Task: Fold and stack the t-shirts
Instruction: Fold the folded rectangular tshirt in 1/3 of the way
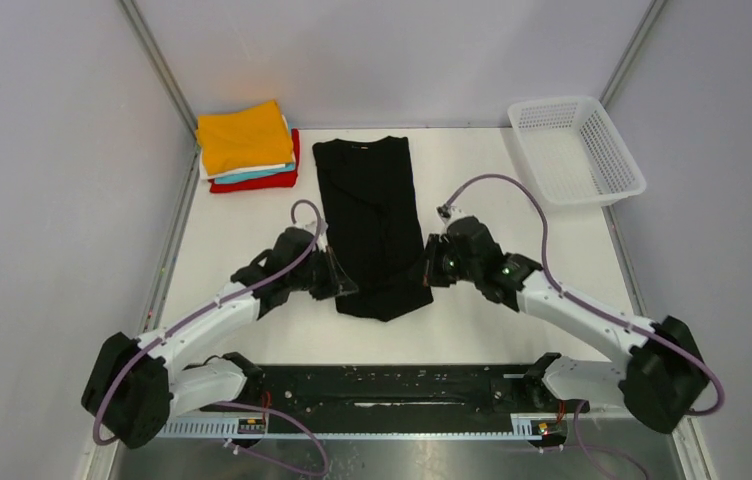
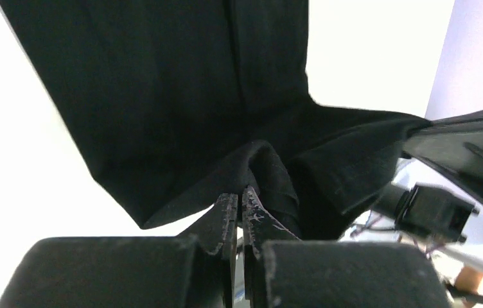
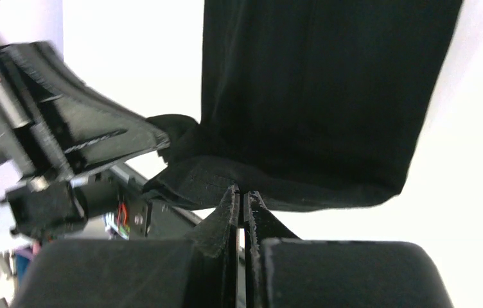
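The black t-shirt lies lengthwise in the middle of the table, folded into a narrow strip with its collar at the far end. My left gripper is shut on its near left hem; the pinch shows in the left wrist view, with the black cloth hanging beyond. My right gripper is shut on the near right hem; the pinch shows in the right wrist view, under the cloth. The near end is lifted slightly. A stack of folded shirts, orange on top over white, teal and red, sits at the far left.
A white mesh basket stands at the far right corner. Grey walls enclose the table on the left, back and right. A black rail runs along the near edge between the arm bases.
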